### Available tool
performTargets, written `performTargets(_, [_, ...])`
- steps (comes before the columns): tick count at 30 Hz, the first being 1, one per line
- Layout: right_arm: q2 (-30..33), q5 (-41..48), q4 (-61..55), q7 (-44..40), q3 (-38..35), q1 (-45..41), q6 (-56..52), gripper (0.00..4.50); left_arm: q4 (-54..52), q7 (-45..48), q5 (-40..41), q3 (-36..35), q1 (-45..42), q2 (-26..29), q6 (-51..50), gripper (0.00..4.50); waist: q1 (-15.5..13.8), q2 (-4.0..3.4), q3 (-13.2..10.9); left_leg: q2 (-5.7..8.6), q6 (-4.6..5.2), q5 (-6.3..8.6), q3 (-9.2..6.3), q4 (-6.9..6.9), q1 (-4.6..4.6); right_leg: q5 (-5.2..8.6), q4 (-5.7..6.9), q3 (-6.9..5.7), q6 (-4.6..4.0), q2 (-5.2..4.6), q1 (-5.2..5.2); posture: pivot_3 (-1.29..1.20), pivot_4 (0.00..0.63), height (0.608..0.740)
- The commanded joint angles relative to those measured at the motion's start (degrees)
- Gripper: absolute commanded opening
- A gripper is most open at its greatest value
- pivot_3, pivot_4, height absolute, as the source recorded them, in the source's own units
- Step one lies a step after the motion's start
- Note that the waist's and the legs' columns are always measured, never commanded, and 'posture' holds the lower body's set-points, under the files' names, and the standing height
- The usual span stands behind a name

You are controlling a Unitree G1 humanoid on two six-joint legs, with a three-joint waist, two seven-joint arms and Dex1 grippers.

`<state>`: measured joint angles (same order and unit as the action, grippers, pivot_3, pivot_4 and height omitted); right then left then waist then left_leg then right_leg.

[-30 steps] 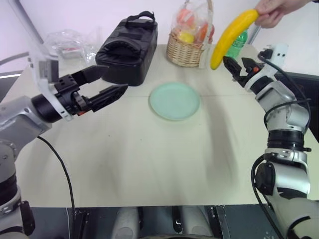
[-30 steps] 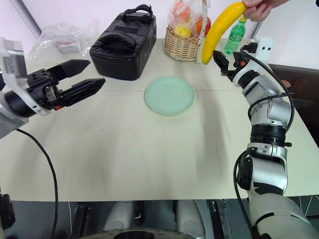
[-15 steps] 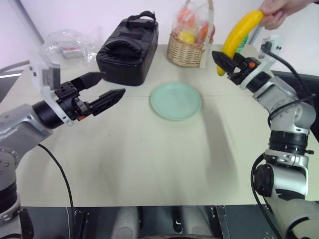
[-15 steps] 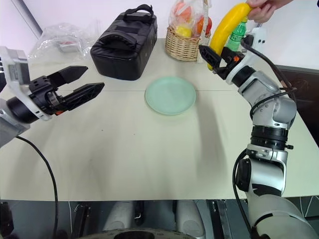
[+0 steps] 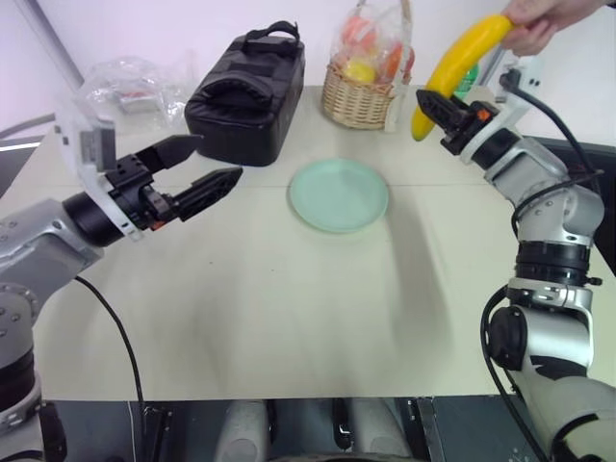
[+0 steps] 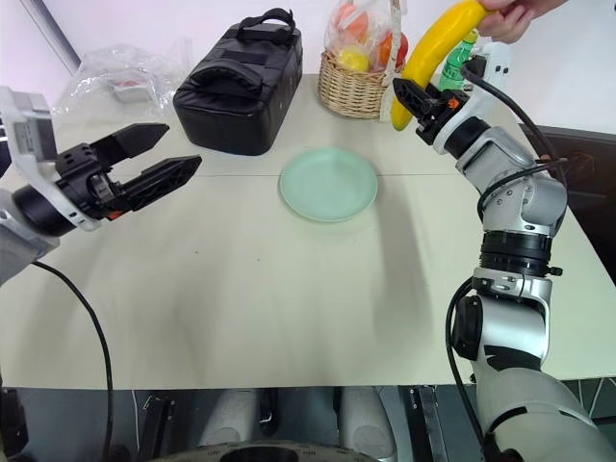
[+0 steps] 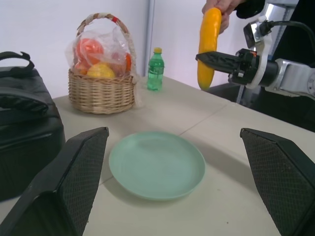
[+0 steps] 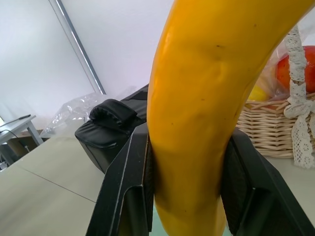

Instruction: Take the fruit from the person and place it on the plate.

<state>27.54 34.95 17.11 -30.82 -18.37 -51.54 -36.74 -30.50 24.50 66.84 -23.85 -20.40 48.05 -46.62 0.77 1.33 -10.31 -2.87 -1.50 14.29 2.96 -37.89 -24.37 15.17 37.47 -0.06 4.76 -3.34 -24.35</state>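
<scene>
A long yellow banana (image 5: 454, 64) hangs in the air at the far right, its top end pinched by a person's hand (image 5: 541, 21). My right gripper (image 5: 430, 104) is shut on the banana's lower part; the right wrist view shows both black fingers (image 8: 129, 194) pressed against the banana (image 8: 206, 98). The pale mint-green plate (image 5: 339, 194) lies flat on the table, below and left of the banana. My left gripper (image 5: 214, 164) hovers open over the table's left side, pointing toward the plate, nothing between its fingers.
A black bag (image 5: 250, 91) stands at the back left. A wicker basket (image 5: 358, 94) with bagged fruit and a green bottle (image 7: 156, 70) stand at the back, behind the plate. Crumpled clear plastic (image 5: 125, 82) lies at the far left.
My right gripper moved in to the banana's lower part and shut on it; a second ago it stood open just right of the tip. The left gripper stayed in place.
</scene>
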Motion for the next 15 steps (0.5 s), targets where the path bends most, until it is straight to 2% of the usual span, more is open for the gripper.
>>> performTargets(1, [0.3,0.1,-1.3,-1.6,1.1,-2.1,0.1,1.14,-1.9,-0.3,-0.3,-2.0,0.4,0.6,1.4,4.5,0.0,0.0,0.0,0.0,0.0,0.0,0.0,0.0,0.0,0.0,0.0,0.0,0.0,0.0,0.0,0.0,0.15,0.74])
performTargets(3, [1.2,-2.4,-1.5,-4.3,4.9,-1.4,0.2,1.14,-1.8,0.3,-1.9,-1.3,1.2,1.2,1.3,4.5,0.2,0.0,0.0,0.0,0.0,0.0,0.01,0.0,0.0,0.0,0.0,0.0,0.0,0.0,0.0,0.0,0.15,0.74])
performTargets(7, [3.9,-12.1,1.2,-13.8,19.4,0.8,2.8,1.14,-2.3,3.2,-8.3,1.8,5.2,2.6,2.3,4.5,0.3,-0.01,0.0,-0.02,0.0,0.0,0.0,0.04,0.02,0.01,0.0,0.0,-0.01,0.04,-0.03,0.0,0.15,0.74])
performTargets(15, [2.3,-24.1,19.1,-21.3,28.2,-6.6,17.5,1.14,-3.5,4.4,-13.3,2.1,10.8,0.8,4.1,4.5,0.0,-0.03,0.0,0.01,0.0,0.0,0.04,0.02,-0.04,0.0,-0.03,0.0,-0.01,-0.02,-0.07,0.0,0.15,0.74])
